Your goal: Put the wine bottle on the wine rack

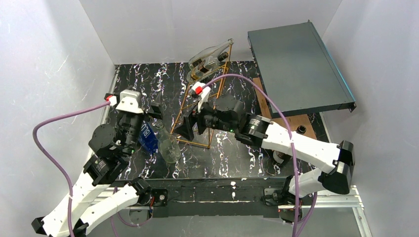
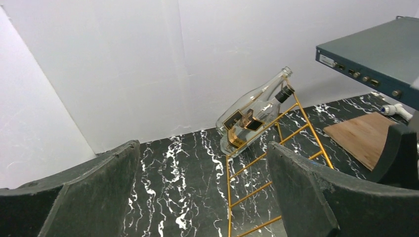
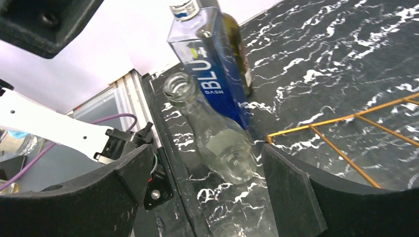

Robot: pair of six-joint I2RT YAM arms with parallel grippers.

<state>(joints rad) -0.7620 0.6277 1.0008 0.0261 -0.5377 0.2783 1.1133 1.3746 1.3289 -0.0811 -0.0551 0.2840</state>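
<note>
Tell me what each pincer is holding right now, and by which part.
Nothing is held. The left pincer is open with nothing in it; the right pincer is open too, the clear glass bottle standing free beyond it.

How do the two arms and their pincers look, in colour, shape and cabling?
Both the left arm and the right arm have white links joined by black cylindrical joints. A purple cable with a red plug runs to each wrist. The left pincer and right pincer have broad, matte black fingers.
</note>
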